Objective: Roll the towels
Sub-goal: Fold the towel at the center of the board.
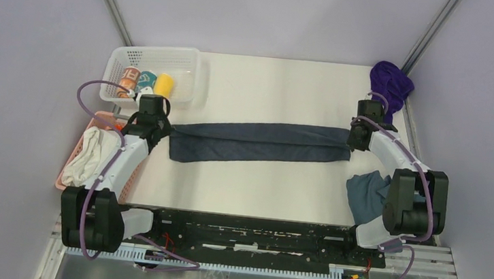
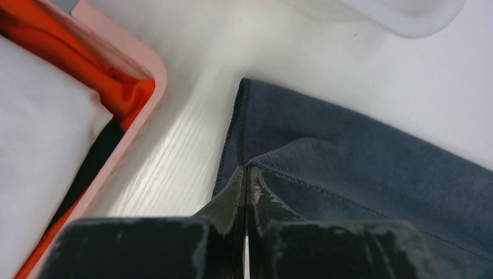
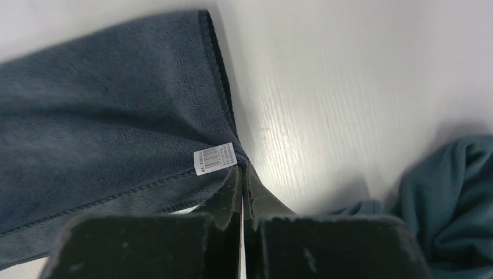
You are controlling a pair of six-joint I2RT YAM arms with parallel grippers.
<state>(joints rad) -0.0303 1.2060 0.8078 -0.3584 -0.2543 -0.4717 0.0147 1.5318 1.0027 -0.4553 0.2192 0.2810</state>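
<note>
Shows the grey towel folded into a long band, flat on the table, running left to right across the middle. Pinches the band's left end with the left gripper, fingers pressed together on a corner fold, just beside the pink basket. Pinches the right end with the right gripper, fingers closed on the hem, touching a small white label sewn there. Shows the purple towel bunched in a heap at the far right corner of the table, unrolled, just beyond the right gripper. Shows a crumpled teal cloth at the near right, partly under the right arm. Holds a white cloth and an orange cloth inside the pink basket. Places a white basket at the far left, with rolled towels inside, one of them yellow.
</note>
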